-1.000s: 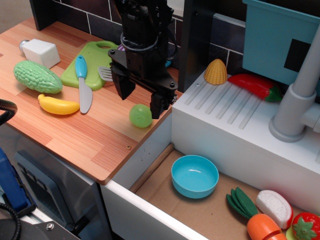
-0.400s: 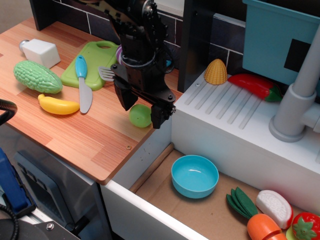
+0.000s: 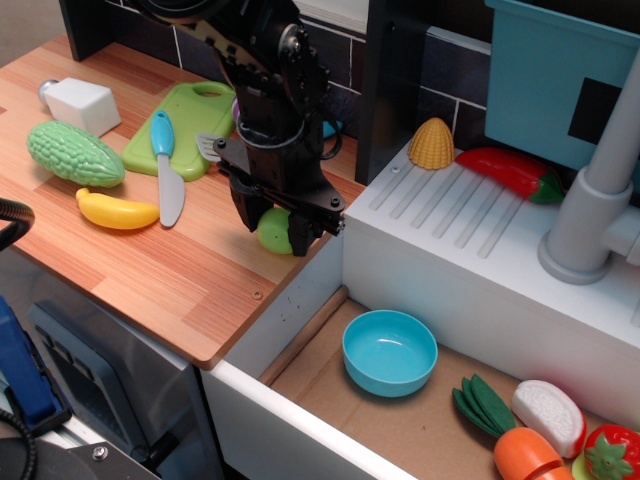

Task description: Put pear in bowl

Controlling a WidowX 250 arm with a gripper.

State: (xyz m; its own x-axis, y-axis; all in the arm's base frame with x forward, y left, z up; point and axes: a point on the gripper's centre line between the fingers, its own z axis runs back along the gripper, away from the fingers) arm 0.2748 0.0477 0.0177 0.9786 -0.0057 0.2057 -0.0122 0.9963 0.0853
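The pear point(image 3: 274, 231) is a small smooth light-green ball on the wooden counter near its right edge. My black gripper point(image 3: 276, 232) has come down over it, one finger on each side, the jaws close against it. Part of the pear is hidden by the fingers. It still rests on the counter. The light-blue bowl point(image 3: 389, 352) sits empty on the brown sink floor, below and to the right of the gripper.
A bumpy green gourd point(image 3: 75, 153), a yellow banana point(image 3: 117, 211), a blue-handled knife point(image 3: 166, 168), a green cutting board point(image 3: 185, 125) and a white shaker point(image 3: 80, 104) lie at the left. The white drainboard point(image 3: 470, 240) holds corn point(image 3: 431, 144) and a red pepper point(image 3: 512, 172). A carrot point(image 3: 525, 450) lies in the sink.
The gripper has dropped lower and its jaws have narrowed from wide open beside the pear to closed against it. The pear has not moved.
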